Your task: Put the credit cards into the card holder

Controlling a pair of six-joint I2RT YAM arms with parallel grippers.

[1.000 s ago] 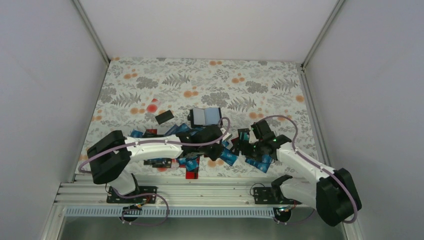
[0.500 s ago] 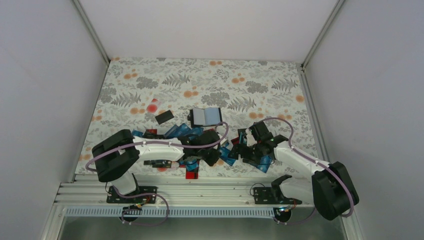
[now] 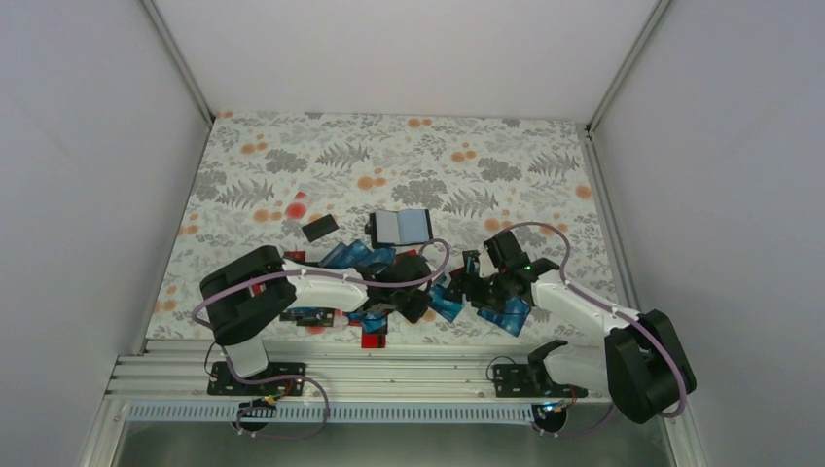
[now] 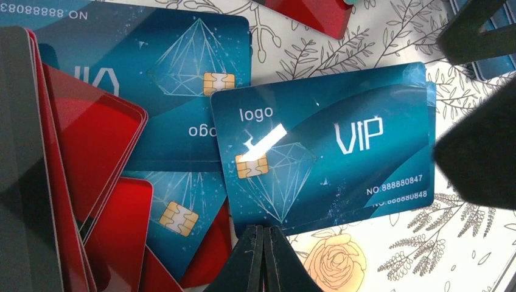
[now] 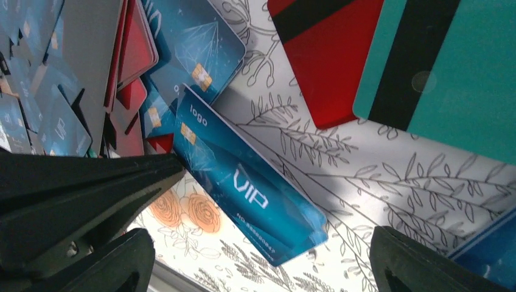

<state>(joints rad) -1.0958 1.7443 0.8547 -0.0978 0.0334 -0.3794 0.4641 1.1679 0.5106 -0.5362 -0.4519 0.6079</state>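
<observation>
Seen from above, a white floral-print tablecloth (image 3: 506,165) fills the workspace. The credit cards (image 3: 352,257), thin flat plastic rectangles that are mostly blue with some red, lie in a loose overlapping pile near the front edge. The card holder (image 3: 402,226), a small black squarish case, lies open just beyond the pile with its grey-blue inner side facing up. Neither gripper touches it. A single thin black card (image 3: 319,228) lies to its left, apart from the pile.

Your left gripper (image 4: 261,243) sits low over the middle of the pile. Its jaws are pressed together on the near edge of a blue VIP card (image 4: 328,146), which has a gold chip and a white diamond drawing. A second matching card (image 4: 401,199) shows just beneath it, slightly offset. Glossy red cards (image 4: 91,140) fan out to the left in that view.

Your right gripper (image 5: 261,243) faces the same blue card from the other side, with its jaws spread wide and gripping nothing. In its view the blue card is tilted, with one end raised off the cloth. A teal card with a black stripe (image 5: 468,79) and a red striped card (image 5: 328,61) lie flat beyond it.
</observation>
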